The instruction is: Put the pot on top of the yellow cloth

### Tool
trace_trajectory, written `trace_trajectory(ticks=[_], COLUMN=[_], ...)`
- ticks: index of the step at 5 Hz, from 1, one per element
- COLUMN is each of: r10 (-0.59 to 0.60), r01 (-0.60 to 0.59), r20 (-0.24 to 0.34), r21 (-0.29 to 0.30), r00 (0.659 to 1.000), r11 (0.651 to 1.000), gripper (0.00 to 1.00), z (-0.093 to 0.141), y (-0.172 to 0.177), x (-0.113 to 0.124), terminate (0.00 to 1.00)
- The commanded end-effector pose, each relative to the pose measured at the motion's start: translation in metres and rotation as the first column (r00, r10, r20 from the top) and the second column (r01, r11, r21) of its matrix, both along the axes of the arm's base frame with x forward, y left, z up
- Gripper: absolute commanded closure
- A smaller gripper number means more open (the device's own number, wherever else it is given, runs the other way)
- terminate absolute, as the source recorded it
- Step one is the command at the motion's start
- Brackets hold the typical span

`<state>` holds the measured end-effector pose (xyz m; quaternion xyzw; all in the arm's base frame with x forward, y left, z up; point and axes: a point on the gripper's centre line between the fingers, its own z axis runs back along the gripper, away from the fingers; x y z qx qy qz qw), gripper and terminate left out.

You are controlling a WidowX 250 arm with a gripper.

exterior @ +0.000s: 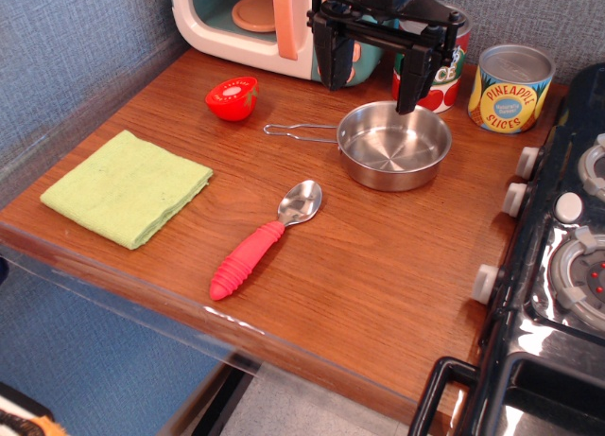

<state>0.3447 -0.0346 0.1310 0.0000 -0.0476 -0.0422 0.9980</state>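
Note:
The pot (393,145) is a shiny shallow steel pan right of the table's middle, with its wire-loop handle (299,130) pointing left. The yellow cloth (127,186) lies flat and folded at the left front of the wooden table, well apart from the pot. My gripper (371,84) hangs just above the pot's far rim. It is open and empty, with one black finger (333,65) left of the rim and the other (412,84) over its back edge.
A spoon (265,239) with a red handle lies in front of the pot. A red toy tomato half lies at the back left. A toy microwave (257,20), a tomato can (440,73) and a pineapple can (510,88) line the back. A toy stove (563,247) is on the right.

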Motion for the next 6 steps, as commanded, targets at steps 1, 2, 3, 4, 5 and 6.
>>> trace_trajectory(ticks=[1, 2, 3, 4, 5, 6], r10=[0.000, 0.004, 0.016, 0.016, 0.051, 0.092], r01=[0.000, -0.004, -0.017, -0.017, -0.051, -0.091], r20=[0.000, -0.014, 0.008, 0.017, -0.009, -0.037], r21=[0.000, 0.045, 0.075, 0.070, 0.084, 0.038], r00=[1.000, 1.000, 1.000, 1.000, 0.999, 0.995], r11=[1.000, 0.999, 0.997, 0.997, 0.995, 0.995], gripper=[0.00, 0.00, 0.00, 0.00, 0.00, 0.00], z=[0.000, -0.013, -0.022, -0.041, -0.057, -0.077], y=[0.000, -0.010, -0.020, -0.031, -0.033, -0.037], x=[0.000, 0.033, 0.060, 0.080, 0.086, 0.084], terminate=[0.00, 0.00, 0.00, 0.00, 0.00, 0.00])
